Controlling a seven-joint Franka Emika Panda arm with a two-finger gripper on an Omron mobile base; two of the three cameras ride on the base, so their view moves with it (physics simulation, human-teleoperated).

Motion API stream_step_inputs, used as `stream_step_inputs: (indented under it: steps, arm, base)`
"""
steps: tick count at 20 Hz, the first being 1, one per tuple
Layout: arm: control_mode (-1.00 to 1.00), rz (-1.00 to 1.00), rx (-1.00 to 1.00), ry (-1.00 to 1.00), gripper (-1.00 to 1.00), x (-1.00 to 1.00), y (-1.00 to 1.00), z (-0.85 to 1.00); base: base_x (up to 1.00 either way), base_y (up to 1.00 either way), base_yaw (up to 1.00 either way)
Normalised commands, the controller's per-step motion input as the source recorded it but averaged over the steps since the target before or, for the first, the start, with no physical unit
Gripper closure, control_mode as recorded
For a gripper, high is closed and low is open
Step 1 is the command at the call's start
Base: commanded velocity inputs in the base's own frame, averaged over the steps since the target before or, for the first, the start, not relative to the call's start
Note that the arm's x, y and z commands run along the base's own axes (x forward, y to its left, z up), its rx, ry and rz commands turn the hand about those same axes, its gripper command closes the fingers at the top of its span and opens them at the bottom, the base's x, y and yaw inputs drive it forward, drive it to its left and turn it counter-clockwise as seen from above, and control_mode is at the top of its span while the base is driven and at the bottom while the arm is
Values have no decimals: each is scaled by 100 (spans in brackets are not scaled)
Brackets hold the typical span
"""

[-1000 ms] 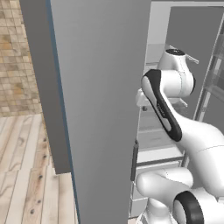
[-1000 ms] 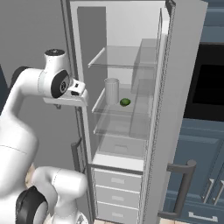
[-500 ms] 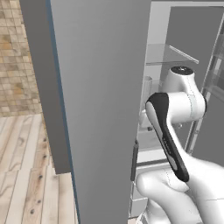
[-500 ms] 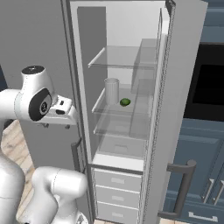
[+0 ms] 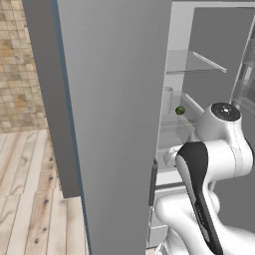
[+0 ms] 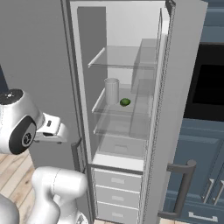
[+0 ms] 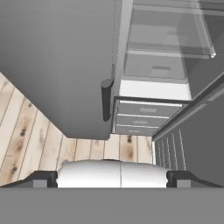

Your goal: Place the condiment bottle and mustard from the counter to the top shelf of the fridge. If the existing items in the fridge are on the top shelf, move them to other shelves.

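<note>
In the hand view the two dark fingers (image 7: 43, 179) sit far apart at the lower corners with nothing between them, so they stand wide and hold nothing. They look down past the dark door handle (image 7: 106, 99) toward the white drawers (image 7: 140, 120) at the foot of the tall plain grey fridge (image 6: 39, 65) and the wooden plank floor (image 7: 35, 144).

The relation that matters: the fridge's existing items lie up and away from the fingers, inside the open compartment. The pale translucent grey cylinder (image 6: 111, 91) stands upright, its long axis vertical, on the second thin pale shelf (image 6: 105, 114), toward that shelf's left edge and front. The small green ball (image 6: 125, 102) rests just beside it to the right, apart from it, nearer the shelf's middle. The highest shelf (image 6: 118, 59) carries nothing visible, so by my reading no existing item needs moving off it.

The hand (image 6: 50, 129) is held low and well left of the opening, in front of the big flat grey door (image 5: 109, 99), with the white elbow bulging beside it. The arm looks folded back, away from the shelves.

The condiment bottle, the mustard and the surface they stand on cannot be placed from here. My judgement is that the coming move is a turn toward that surface, not a reach into the fridge.
</note>
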Motion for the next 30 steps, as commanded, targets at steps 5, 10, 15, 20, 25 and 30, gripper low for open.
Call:
stream_step_inputs:
  steps: [5,10,15,20,25,30]
  arm:
    - [-100,0,0,0,-100,0,0,0]
    - [100,0,0,0,-100,-12,0,0]
    - [100,0,0,0,-100,0,0,0]
    - [100,0,0,0,-100,0,0,0]
    - [100,0,0,0,-100,0,0,0]
    - [100,0,0,0,-100,0,0,0]
  base:
    - [0,0,0]
    - [-18,0,0]
    - [-52,0,0]
    - [-54,0,0]
    - [-54,0,0]
    - [-43,0,0]
